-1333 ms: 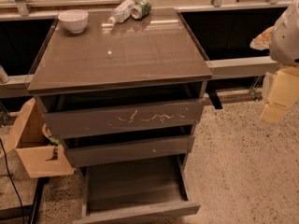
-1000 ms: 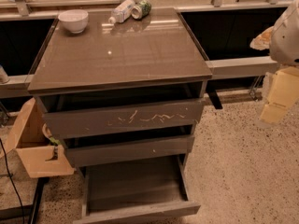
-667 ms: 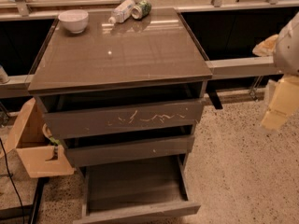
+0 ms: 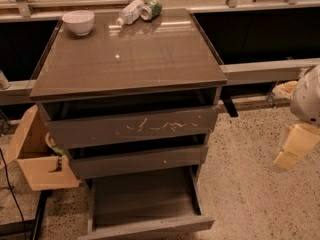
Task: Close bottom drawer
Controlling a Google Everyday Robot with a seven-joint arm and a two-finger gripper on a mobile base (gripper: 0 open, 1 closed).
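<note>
Lowered since a second ago, the gripper [image 4: 292, 146] hangs well right of the cabinet [image 4: 130, 59], touching nothing.
Whether it is spread or closed cannot be told. The bottom drawer [image 4: 145, 204] stands pulled out at the cabinet's foot, under the speck-marked front [image 4: 137, 161] and the scratched front [image 4: 135, 126] above that.

The dark grey-brown, shallow bottom drawer [image 4: 145, 201] loses the left corner of its plain front below the lower picture edge. The pale cream gripper [image 4: 292, 149], low at the far right, is blurred. Its white arm [image 4: 307, 101] is cut by the right edge.
</note>
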